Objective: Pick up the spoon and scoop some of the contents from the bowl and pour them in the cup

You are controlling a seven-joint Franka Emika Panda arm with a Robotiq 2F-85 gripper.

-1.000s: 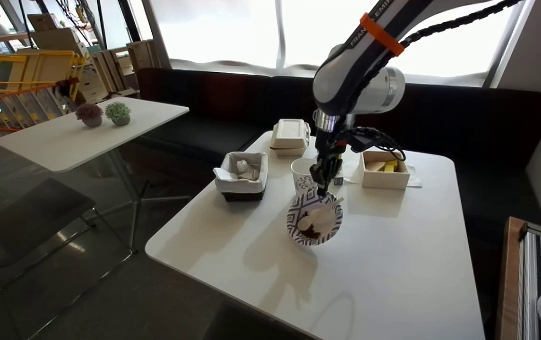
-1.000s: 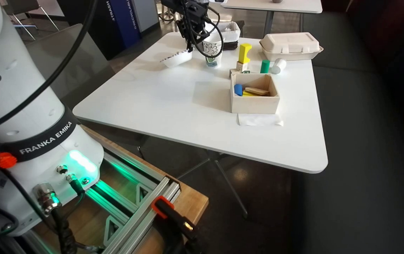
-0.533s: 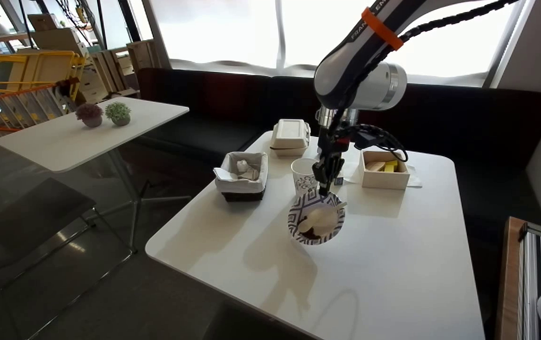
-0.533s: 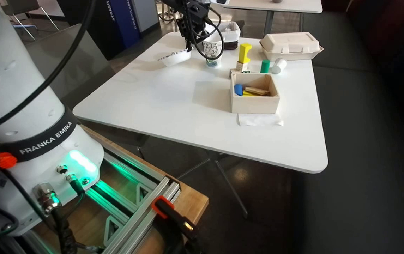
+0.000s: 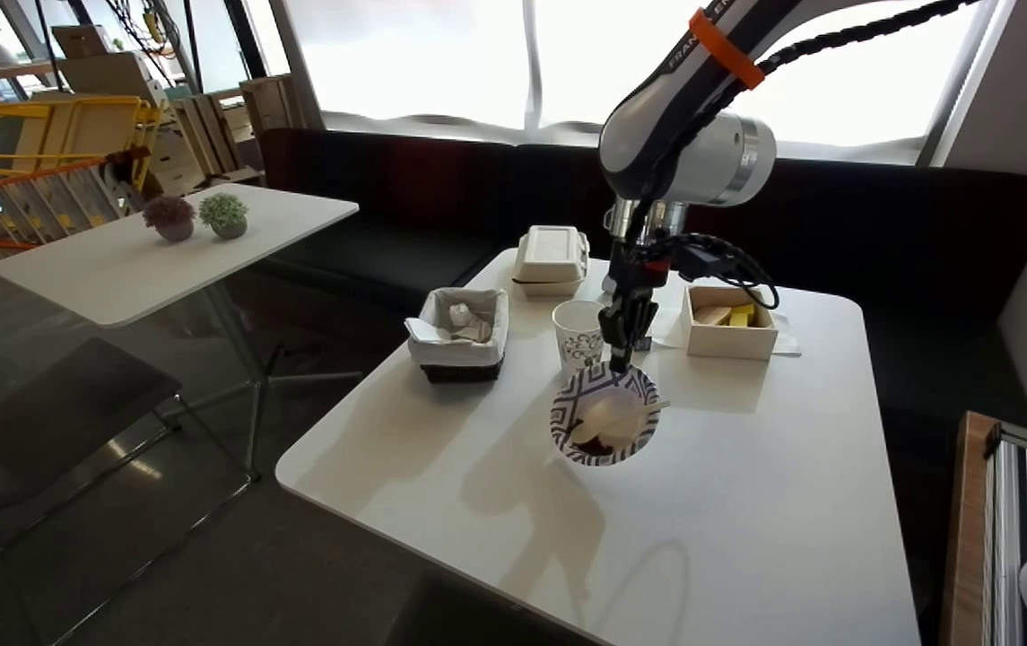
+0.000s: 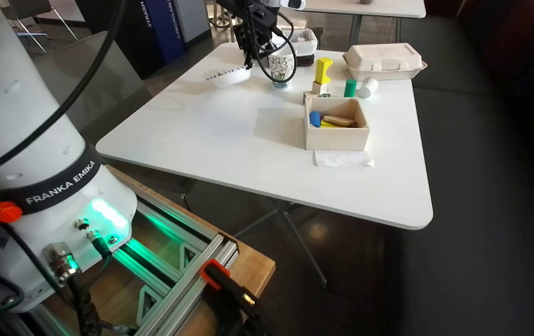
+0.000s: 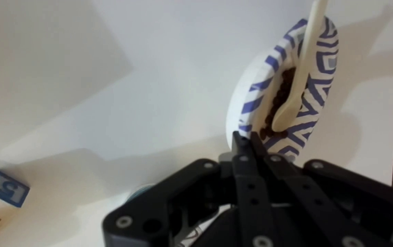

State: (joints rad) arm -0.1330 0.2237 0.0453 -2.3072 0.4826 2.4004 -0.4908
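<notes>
Gripping tilted round blue-and-white patterned bowl [image 5: 566,405] by rim, in closed jaws, with brown bits [image 7: 281,94] and cream spoon [image 7: 304,65] inside; in an exterior view, near printed white cup [image 5: 577,339] at eleven o'clock.

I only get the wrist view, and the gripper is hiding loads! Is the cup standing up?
Observer: Yes. In both exterior views the patterned cup stands upright on the table.
Operator: Cool! What else is near it that I can't see?
Observer: A white-lined basket. In an exterior view you can see a gap between it and the cup.
Operator: Are any blocks stacked up?
Observer: Yes, in an exterior view a yellow block stands on top of a pale cube.
</notes>
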